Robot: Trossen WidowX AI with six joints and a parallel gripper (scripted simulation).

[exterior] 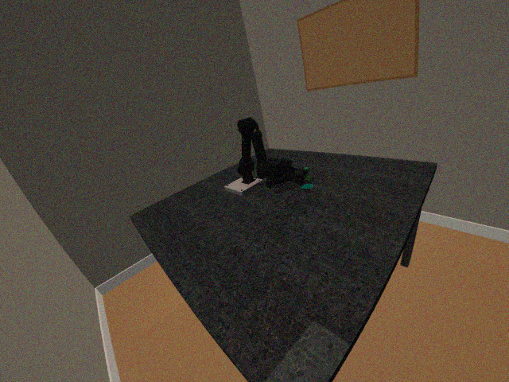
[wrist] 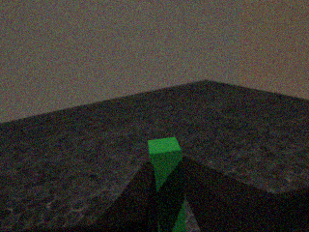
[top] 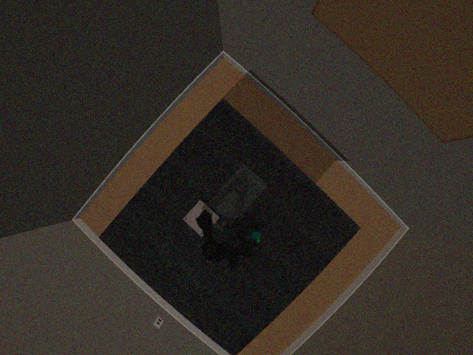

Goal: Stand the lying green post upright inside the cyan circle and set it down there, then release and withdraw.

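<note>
I've got the gripper (wrist: 166, 213) clamped on the green post (wrist: 164, 159); in wrist view the post sticks out past the fingertips, approx upright. We're in the carry/place step. Exterior view shows the post (exterior: 305, 173) off the table w/ the cyan circle (exterior: 307, 186) just below and a bit toward the camera side of the hand. Top view puts green right at the cyan patch (top: 256, 236), so prob near aligned, but too dim to be sure. Next I'd centre over the circle, lower till the post base seats flat, then open and back off. Table (exterior: 287, 255) is dark, speckled; grey walls, orange floor, orange wall panel (exterior: 357, 43). Lighting v. poor.
</note>
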